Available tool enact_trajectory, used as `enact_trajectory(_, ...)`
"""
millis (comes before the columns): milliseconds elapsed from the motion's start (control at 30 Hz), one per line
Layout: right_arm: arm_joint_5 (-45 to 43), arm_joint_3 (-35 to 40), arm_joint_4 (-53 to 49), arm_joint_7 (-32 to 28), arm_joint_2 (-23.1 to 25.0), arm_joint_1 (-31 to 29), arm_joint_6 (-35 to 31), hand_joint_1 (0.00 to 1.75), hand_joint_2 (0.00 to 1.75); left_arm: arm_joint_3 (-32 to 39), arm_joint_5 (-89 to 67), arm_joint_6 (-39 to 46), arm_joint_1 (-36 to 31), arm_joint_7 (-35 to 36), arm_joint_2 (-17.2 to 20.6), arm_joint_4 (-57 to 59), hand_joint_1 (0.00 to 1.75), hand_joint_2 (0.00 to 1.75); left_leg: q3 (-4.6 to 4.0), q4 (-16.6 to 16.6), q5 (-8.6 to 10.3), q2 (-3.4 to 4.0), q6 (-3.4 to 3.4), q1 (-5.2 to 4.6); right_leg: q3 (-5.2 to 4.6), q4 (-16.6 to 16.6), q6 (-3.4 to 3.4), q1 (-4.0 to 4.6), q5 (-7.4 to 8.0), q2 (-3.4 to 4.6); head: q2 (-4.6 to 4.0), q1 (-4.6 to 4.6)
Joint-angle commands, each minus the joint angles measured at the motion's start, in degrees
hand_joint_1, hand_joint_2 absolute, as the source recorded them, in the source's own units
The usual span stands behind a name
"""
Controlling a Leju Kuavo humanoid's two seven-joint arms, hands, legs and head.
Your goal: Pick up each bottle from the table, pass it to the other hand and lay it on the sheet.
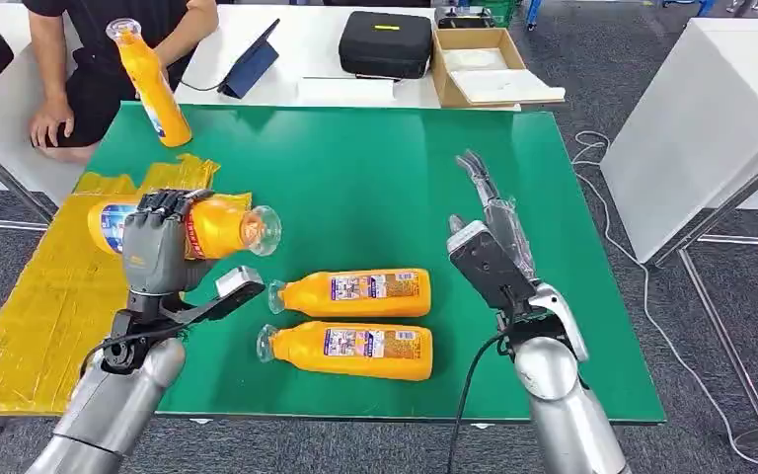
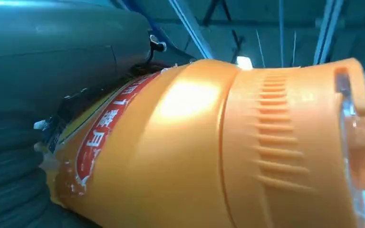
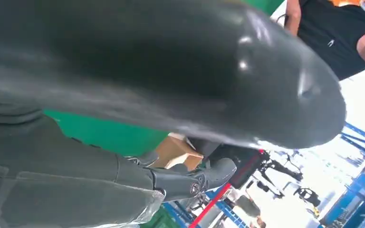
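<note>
bottles: two lying on green table [image 1: 375, 168], one in left hand [image 1: 158, 247], one standing at table's back left corner.

open: green table [image 1: 375, 178] centre | blocked: two lying bottles [image 1: 355, 293] [image 1: 350, 350] near front edge

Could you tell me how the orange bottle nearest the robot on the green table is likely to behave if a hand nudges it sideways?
The nearest bottle lies on its side on the smooth green table, so it would probably roll rather than slide. Its body looks rigid and seemingly full, so likely fairly heavy. The glossy label may be slippery.
</note>
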Motion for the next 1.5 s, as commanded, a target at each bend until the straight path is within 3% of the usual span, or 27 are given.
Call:
enact_trajectory(33,-0.19,5.09,4.72,-1.45,-1.77,-2.44,0.60,0.00,0.00,-2.12,-4.00,1.89,-3.95,4.05,5.87,23.28,1.75,1.75,0.56,-0.16,-0.15,-0.11,-0.10,-0.15,0.44,0.00,-0.03,-0.21,-0.17,0.16,0.00,0.00)
enact_trajectory(167,-0.16,5.48,4.49,-1.94,-2.36,-1.77,0.40,0.00,0.00,0.16,-6.36,0.89,-1.41,6.00,6.17,22.11,1.75,1.75,0.31,-0.11,-0.11,0.01,-0.07,-0.04,0.24,-0.04,-0.03,-0.07,-0.08,0.15,0.00,-0.02)
enact_trajectory(200,-0.16,5.48,4.39,-1.95,-2.47,-1.66,0.41,0.00,0.00,0.47,-6.33,0.52,-1.48,6.23,6.10,22.34,1.75,1.75,0.72,-0.18,-0.26,-0.15,-0.14,-0.18,0.56,0.04,-0.04,-0.26,-0.29,0.20,0.00,-0.02)
enact_trajectory(233,-0.16,5.48,4.39,-1.95,-2.47,-1.66,0.41,0.00,0.00,0.47,-6.33,0.52,-1.48,6.23,6.10,22.34,1.75,1.75,0.30,-0.11,-0.11,-0.08,-0.07,-0.04,0.24,-0.04,-0.02,-0.09,-0.10,0.09,0.00,-0.02)
enact_trajectory(367,0.07,5.71,3.75,-1.92,-3.89,-1.05,0.69,0.00,0.00,0.97,-8.04,-1.37,-4.17,8.10,5.14,26.13,1.75,1.75,0.58,-0.07,-0.25,-0.36,-0.09,-0.16,0.49,0.09,0.00,-0.24,-0.33,0.00,0.00,-0.02)
enact_trajectory(467,0.11,5.72,3.90,-1.98,-4.93,-0.43,0.67,0.00,0.00,0.89,-8.44,-1.73,-5.35,8.28,4.64,27.53,1.75,1.75,0.17,-0.06,-0.05,-0.29,-0.05,-0.02,0.18,-0.03,0.00,-0.05,-0.10,-0.12,0.00,-0.02)
enact_trajectory(500,0.17,5.82,3.90,-2.01,-5.19,-0.35,0.65,0.00,0.00,0.87,-8.79,-1.69,-5.85,8.62,4.37,28.31,1.64,1.75,0.30,-0.07,-0.10,-0.38,-0.06,-0.07,0.29,0.01,0.00,-0.12,-0.18,-0.13,0.00,-0.02)
enact_trajectory(533,0.30,5.88,3.87,-1.96,-5.70,-0.13,0.53,0.00,0.00,0.68,-9.18,-2.19,-6.41,8.61,3.98,29.14,0.87,1.75,0.20,-0.06,-0.07,-0.31,-0.05,-0.03,0.21,-0.02,-0.01,-0.06,-0.12,-0.11,0.00,0.00)
enact_trajectory(567,0.39,5.93,3.78,-1.88,-5.97,0.10,0.40,0.00,0.00,0.67,-9.16,-2.65,-6.88,8.62,3.51,29.71,0.00,1.75,0.28,-0.07,-0.09,-0.42,-0.06,-0.06,0.28,-0.01,0.00,-0.10,-0.17,-0.17,0.00,-0.02)
enact_trajectory(600,0.40,5.83,3.69,-1.66,-6.56,0.38,0.11,0.00,0.00,0.28,-8.69,-3.10,-8.38,7.17,2.58,30.84,0.00,1.75,0.18,-0.06,-0.05,-0.38,-0.05,-0.06,0.20,-0.02,0.00,-0.08,-0.14,-0.19,0.00,0.00)
enact_trajectory(633,0.87,6.07,3.57,-0.67,-7.03,0.55,0.25,0.00,0.00,0.00,-8.80,-4.75,-10.01,7.66,1.85,32.68,0.00,0.00,0.39,-0.07,-0.12,-0.60,-0.07,-0.15,0.40,0.05,0.01,-0.20,-0.28,-0.28,0.00,0.00)
enact_trajectory(1133,7.37,8.28,-1.08,1.80,-9.23,3.76,-0.39,0.00,0.00,0.12,-0.83,-3.95,-9.94,3.70,1.57,28.99,0.00,0.00,0.14,-0.02,-0.08,-0.37,-0.04,-0.08,0.13,0.01,0.01,-0.12,-0.12,-0.13,0.00,-0.02)
enact_trajectory(1200,9.26,8.21,-3.19,2.33,-10.09,5.32,-0.31,0.00,0.00,4.19,12.66,-4.40,-8.49,-2.44,-0.58,23.90,0.00,0.00,0.44,-0.03,-0.20,-0.56,-0.07,-0.20,0.39,0.09,0.02,-0.28,-0.30,-0.16,0.00,-0.02)
enact_trajectory(1267,9.79,9.45,-5.02,2.38,-12.38,6.97,0.63,0.00,0.00,6.41,25.31,-8.21,-6.31,-6.38,-1.77,15.67,0.00,0.00,0.16,-0.01,-0.09,-0.47,-0.04,-0.10,0.17,0.02,0.03,-0.15,-0.16,-0.21,0.00,-0.04)
enact_trajectory(1300,9.23,9.92,-5.00,2.86,-13.00,7.50,1.41,0.00,1.75,6.98,29.59,-9.20,-5.62,-6.93,-1.94,12.45,0.00,0.00,0.06,0.00,-0.06,-0.46,-0.03,-0.06,0.09,-0.01,0.03,-0.10,-0.12,-0.24,0.00,-0.02)
enact_trajectory(1333,10.01,11.92,-4.57,3.35,-13.90,7.16,2.14,0.00,1.75,7.40,36.08,-11.06,-5.69,-8.30,-1.79,9.65,0.00,0.00,0.24,0.03,-0.16,-0.72,-0.03,-0.14,0.29,0.07,0.05,-0.21,-0.29,-0.38,0.00,-0.02)
enact_trajectory(1500,14.36,20.72,-0.53,6.43,-14.14,6.10,4.39,0.00,1.75,8.10,53.91,-14.66,-5.16,-12.16,-0.57,4.22,0.00,0.00,0.23,0.02,-0.19,-0.39,-0.06,-0.10,0.21,0.05,0.01,-0.16,-0.19,-0.03,0.00,-0.02)
